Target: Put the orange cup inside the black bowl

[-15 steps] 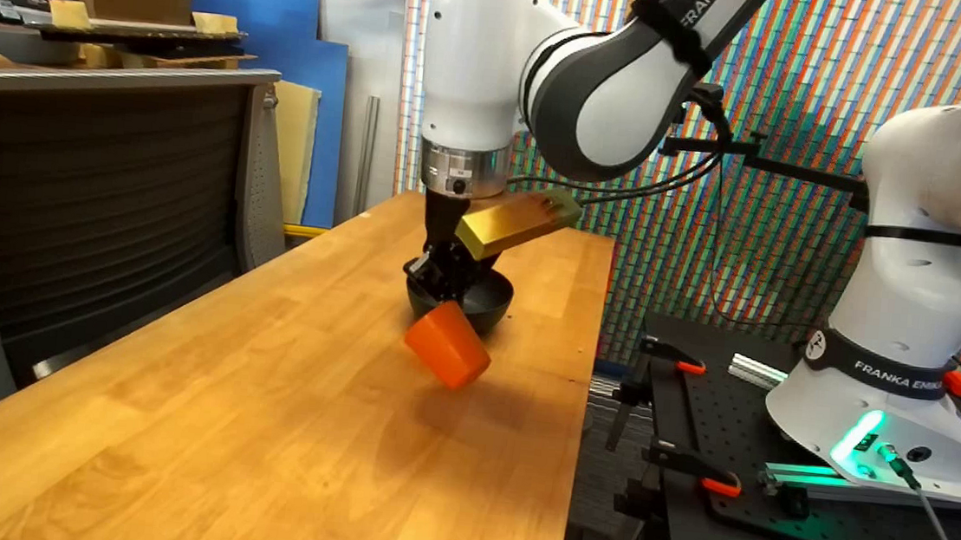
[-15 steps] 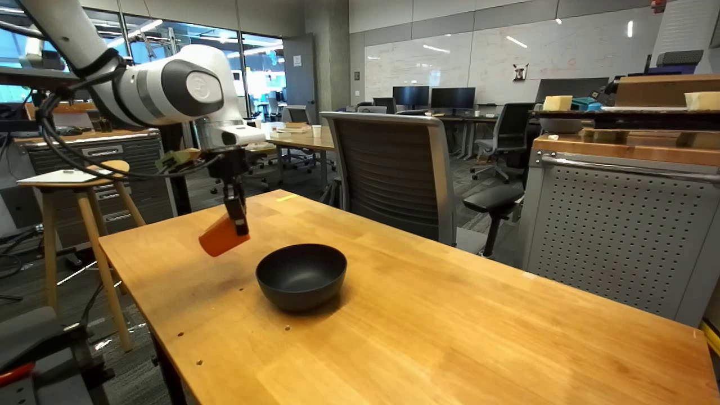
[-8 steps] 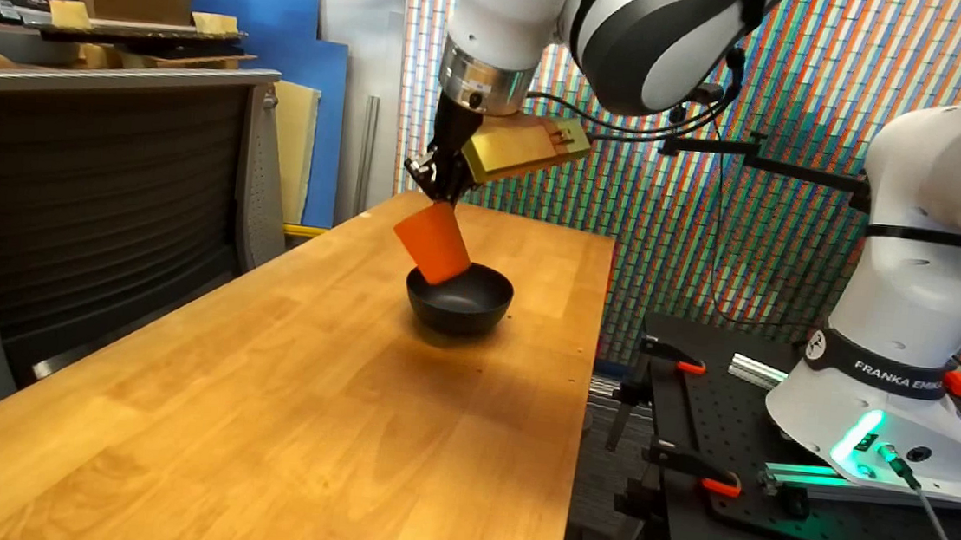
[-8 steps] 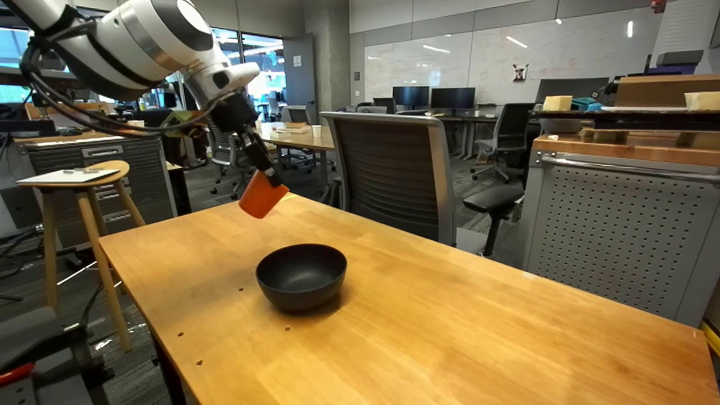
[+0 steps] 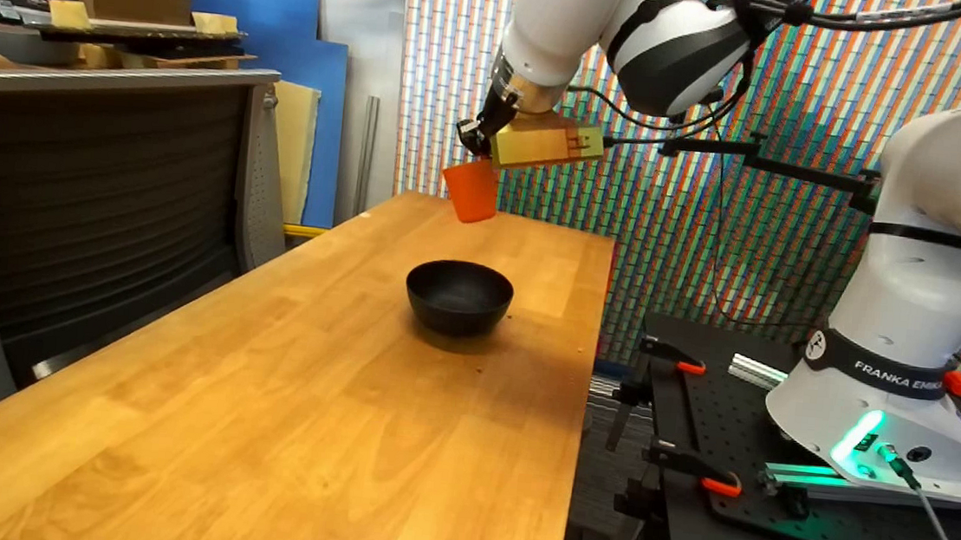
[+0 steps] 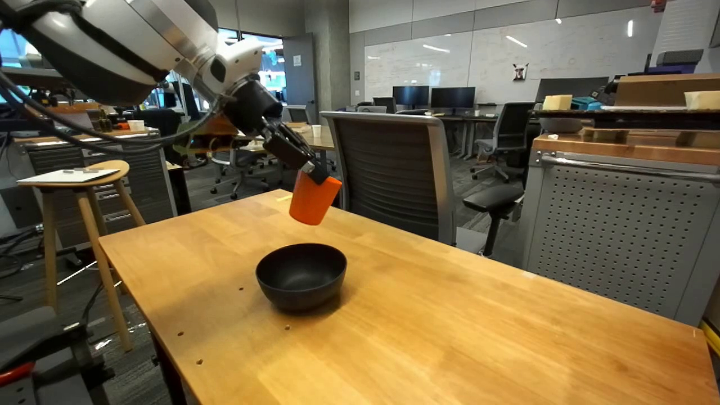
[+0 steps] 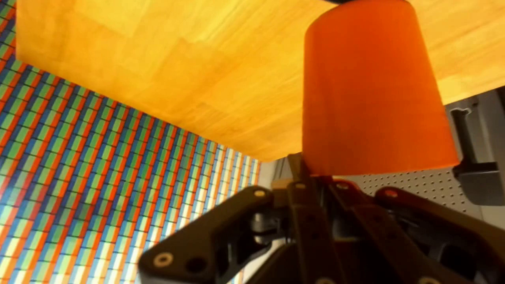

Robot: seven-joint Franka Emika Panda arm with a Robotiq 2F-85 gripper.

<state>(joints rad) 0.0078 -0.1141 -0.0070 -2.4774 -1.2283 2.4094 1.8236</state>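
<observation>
In an exterior view, the orange cup (image 5: 471, 194) hangs higher than the black bowl (image 5: 457, 312), apart from it — the pick-up looks done, with lowering and release left. In an exterior view, the fingers of the gripper (image 6: 314, 171) pinch the tilted cup at its rim; whether squarely over the bowl, I cannot tell. In the wrist view, the cup shows plain bright orange — narrowing away from the grip.

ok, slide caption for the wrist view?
Gripper pinching the orange cup by its rim, wooden tabletop and multicolored patterned backdrop beyond.
</observation>
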